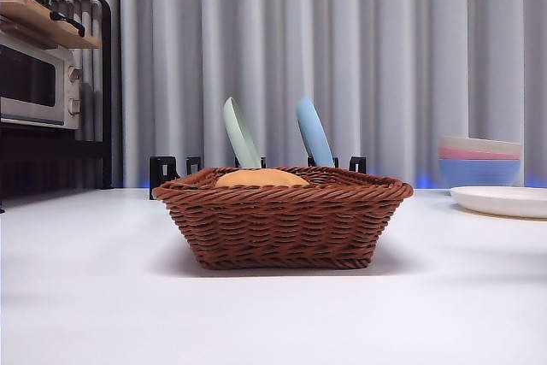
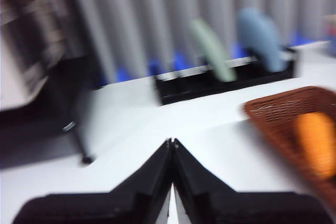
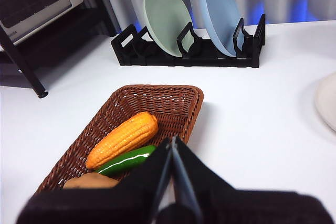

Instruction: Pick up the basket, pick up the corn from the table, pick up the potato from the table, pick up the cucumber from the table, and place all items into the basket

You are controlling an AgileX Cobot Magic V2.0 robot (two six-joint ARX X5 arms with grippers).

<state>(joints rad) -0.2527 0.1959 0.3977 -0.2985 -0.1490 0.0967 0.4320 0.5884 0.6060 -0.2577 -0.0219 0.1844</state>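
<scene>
Brown wicker basket (image 3: 157, 103) sits on the white desk (image 3: 262, 129). Inside it lie the orange corn (image 3: 123, 139), the green cucumber (image 3: 126, 161) beside it, and the tan potato (image 3: 89, 182). Both the left claw (image 2: 171, 142) and the right claw (image 3: 171, 141) are closed tight, holding nothing.

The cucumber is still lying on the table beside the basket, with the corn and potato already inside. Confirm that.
Not quite: the cucumber lies inside the basket, between the corn and the potato, not on the table. The right wrist view shows it.
</scene>
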